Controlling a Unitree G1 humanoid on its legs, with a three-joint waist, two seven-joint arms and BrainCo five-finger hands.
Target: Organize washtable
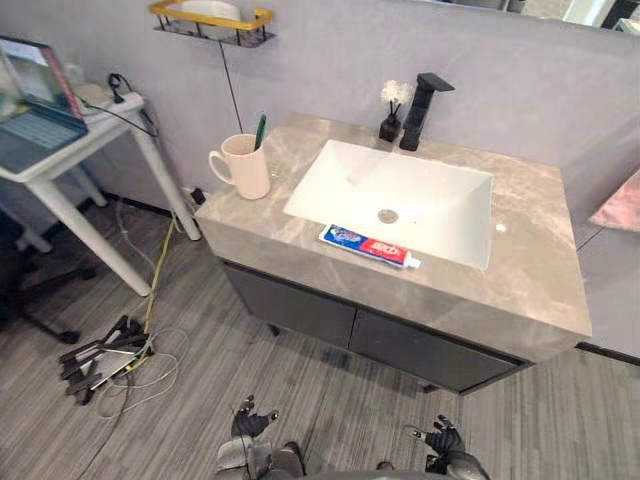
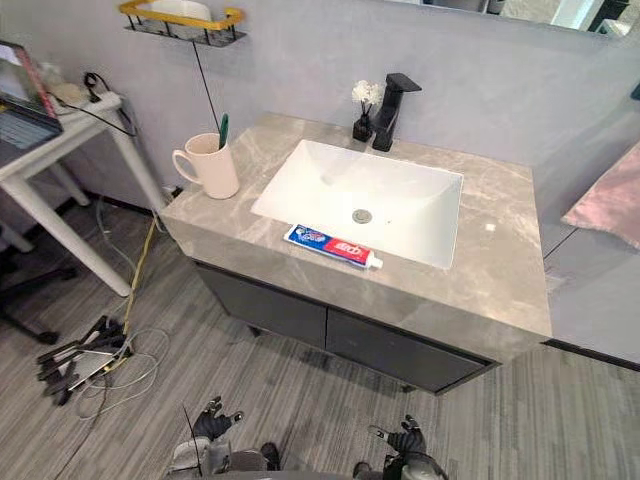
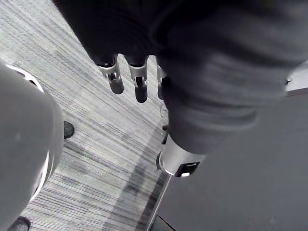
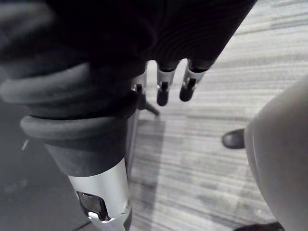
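**Well in front of the basin, both hands hang low and empty**

Well in front of the basin (image 1: pixel 420 195) and far below its level, the left hand (image 1: pixel 250 418) and the right hand (image 1: pixel 441 437) hang over the grey plank floor (image 1: pixel 300 370), one to each side and well apart. Each points forward toward the cabinet beneath the basin, with the fingers loosely spread and the thumb out to the side. Neither hand holds or touches anything. From the wrists, the left fingers (image 3: pixel 139 84) and the right fingers (image 4: pixel 162 91) reach out nearly straight in a row over the floor, with nothing between them.

The dark cabinet (image 1: pixel 350 325) carries the grey marble counter (image 1: pixel 530 260), into which the white basin is sunk. The toothpaste tube (image 1: pixel 368 246) lies flat on the counter's strip just in front of the basin, along its front rim, with its white cap toward the robot's right. To the left of the basin a cream mug (image 1: pixel 243 166) stands upright, handle outward, and a green toothbrush (image 1: pixel 260 131) leans in it. Behind the basin, at its middle, stands the black faucet (image 1: pixel 420 110), and just to the left of it a small black vase of white flowers (image 1: pixel 392 110). Farther left of the basin, a gold-railed shelf (image 1: pixel 212 22) is fixed to the wall, and a white side table (image 1: pixel 60 150) stands on the floor with a laptop (image 1: pixel 35 105) on it.
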